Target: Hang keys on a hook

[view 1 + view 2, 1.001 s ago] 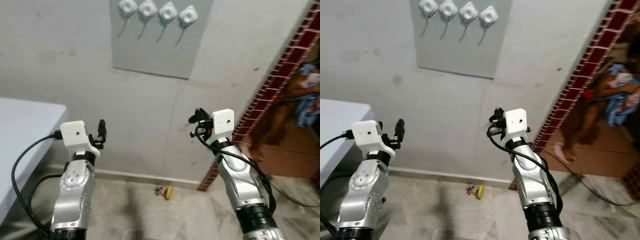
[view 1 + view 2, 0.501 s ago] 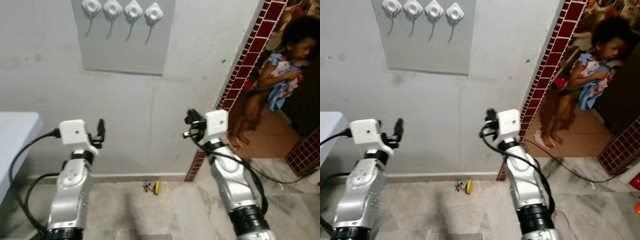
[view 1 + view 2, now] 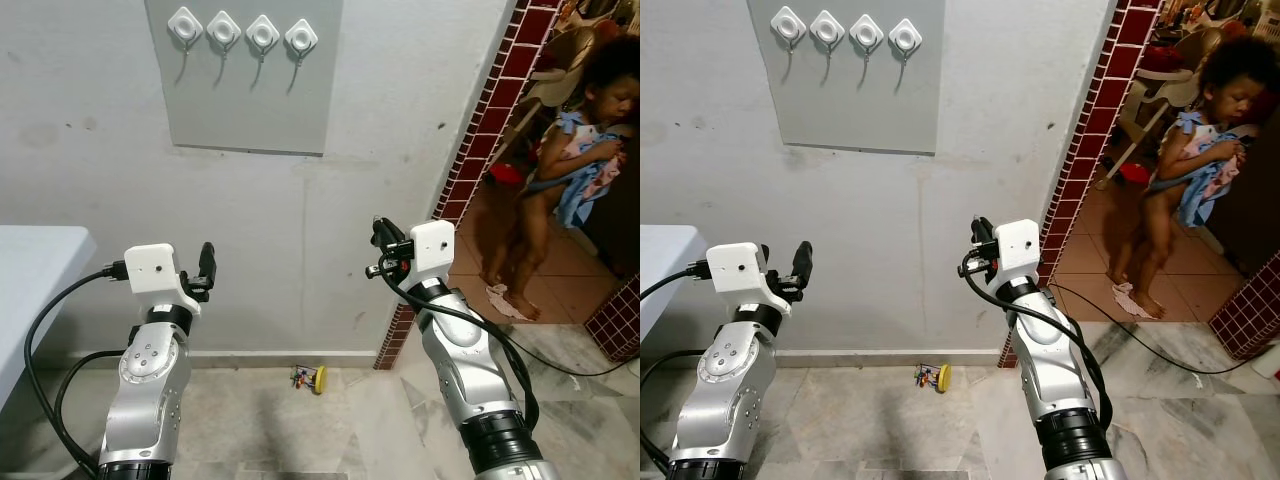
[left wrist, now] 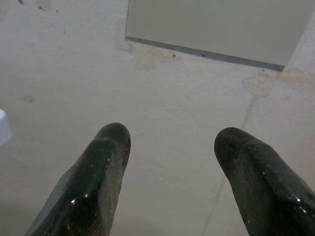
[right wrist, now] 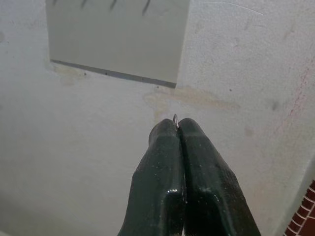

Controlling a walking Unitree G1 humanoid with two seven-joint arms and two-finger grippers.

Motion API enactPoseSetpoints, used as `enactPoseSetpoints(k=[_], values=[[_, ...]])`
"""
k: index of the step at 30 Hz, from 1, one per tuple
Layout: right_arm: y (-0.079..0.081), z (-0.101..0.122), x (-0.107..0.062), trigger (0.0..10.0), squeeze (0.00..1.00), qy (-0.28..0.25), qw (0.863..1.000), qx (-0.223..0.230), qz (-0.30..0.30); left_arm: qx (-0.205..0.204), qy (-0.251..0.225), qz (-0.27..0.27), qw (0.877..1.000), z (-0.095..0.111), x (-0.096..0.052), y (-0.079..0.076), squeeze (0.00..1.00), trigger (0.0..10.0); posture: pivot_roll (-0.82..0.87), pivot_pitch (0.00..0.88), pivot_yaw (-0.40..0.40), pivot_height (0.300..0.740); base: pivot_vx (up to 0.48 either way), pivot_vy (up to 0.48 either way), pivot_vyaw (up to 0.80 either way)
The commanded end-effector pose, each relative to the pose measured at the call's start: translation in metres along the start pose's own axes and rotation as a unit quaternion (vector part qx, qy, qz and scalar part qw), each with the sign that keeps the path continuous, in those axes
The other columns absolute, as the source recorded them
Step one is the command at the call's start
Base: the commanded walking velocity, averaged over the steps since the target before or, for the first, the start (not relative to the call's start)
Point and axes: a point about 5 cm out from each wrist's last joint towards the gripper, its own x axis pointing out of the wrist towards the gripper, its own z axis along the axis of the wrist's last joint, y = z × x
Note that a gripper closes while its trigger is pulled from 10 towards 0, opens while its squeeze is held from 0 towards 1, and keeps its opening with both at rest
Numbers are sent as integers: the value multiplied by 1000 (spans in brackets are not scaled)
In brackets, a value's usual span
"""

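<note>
A small colourful toy-like thing with a yellow disc [image 3: 310, 378] is seen lying on the tiled floor [image 3: 260, 430] at the foot of the wall, below and between the two raised arms. Four white hooks [image 3: 243, 32] are mounted in a row on a grey panel [image 3: 250, 95] high on the plastered wall, well above the toy-like thing.

The right tool [image 5: 178, 129] is held pressed shut in front of the wall, and a thin sliver of metal ring [image 5: 175, 118] is caught between its tips in the right wrist view; what the ring belongs to cannot be told. The left tool [image 4: 170, 147] is held with its fingers spread wide and nothing between them, the lower edge of the grey panel being shown beyond it in the left wrist view.

Compared with half a second ago, the whole scene is framed slightly differently, so the camera has moved; both arms are raised as before, and the toy-like thing lies in the same spot on the floor.

A pale surface [image 3: 35, 270] is seen at the robot's left. At the right, past a red brick-tiled pillar [image 3: 470, 170], a person in a blue garment [image 3: 580, 170] is standing on a terracotta floor.

No writing can be read.
</note>
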Motion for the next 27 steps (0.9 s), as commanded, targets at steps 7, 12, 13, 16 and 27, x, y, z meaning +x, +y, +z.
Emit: enactPoseSetpoints(k=[7,12,13,16,27], values=[[-2,6,0,10000,0,-13,1000,-3,1,-3,-4,-8,1000,3,1,-3,0,10000,-26,0,-63,740,306,0,0],[-1,6,-1,10000,0,-13,1000,-3,4,-5,-5,-9,1000,4,2,-3,0,10000,-28,0,-62,740,311,0,0],[-1,6,-1,10000,0,-13,1000,-3,4,-5,-5,-9,1000,4,2,-3,0,10000,-28,0,-62,740,311,0,0],[-1,6,-1,10000,0,-12,1000,-3,6,-5,-5,-11,1000,4,2,-4,0,10000,-28,0,-63,740,310,0,0],[0,5,-2,10000,0,-11,1000,-3,11,-10,-4,-10,1000,4,2,-5,0,10000,-29,0,-64,740,330,0,0]])
